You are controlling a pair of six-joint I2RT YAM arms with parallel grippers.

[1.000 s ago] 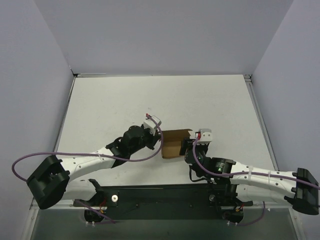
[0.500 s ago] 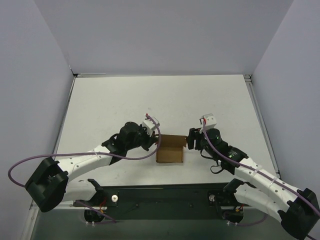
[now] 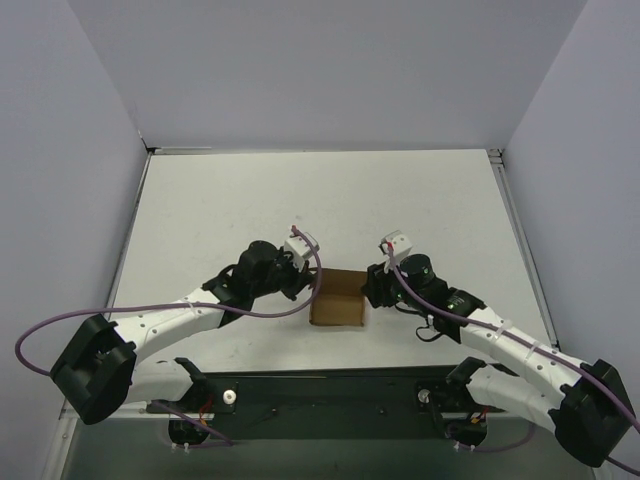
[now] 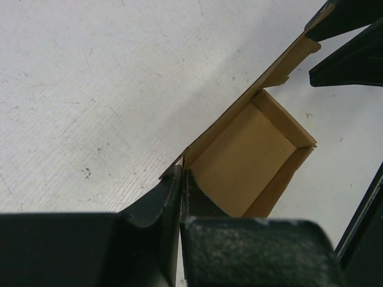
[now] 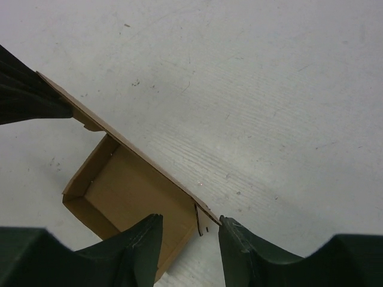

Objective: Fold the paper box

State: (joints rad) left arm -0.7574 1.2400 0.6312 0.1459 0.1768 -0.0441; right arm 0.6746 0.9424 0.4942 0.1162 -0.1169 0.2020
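Observation:
The paper box (image 3: 338, 302) is a small brown open-topped tray lying on the white table between the two arms. My left gripper (image 3: 313, 287) is shut on the left end of its far wall; in the left wrist view the fingertips (image 4: 181, 173) pinch the thin cardboard edge of the box (image 4: 245, 161). My right gripper (image 3: 368, 288) is at the box's right end. In the right wrist view its open jaws (image 5: 190, 222) straddle the right corner of the far wall and its small tab, over the box (image 5: 131, 191). Its fingers (image 4: 353, 54) also show in the left wrist view.
The white table (image 3: 300, 200) is closed in by grey walls at the back and on both sides. A dark rail (image 3: 320, 395) carrying the arm bases runs along the near edge. Purple cables loop off both arms.
The box moved a little to the left. My right gripper turned at the box's right corner and its jaws narrowed. The left grip stayed the same.

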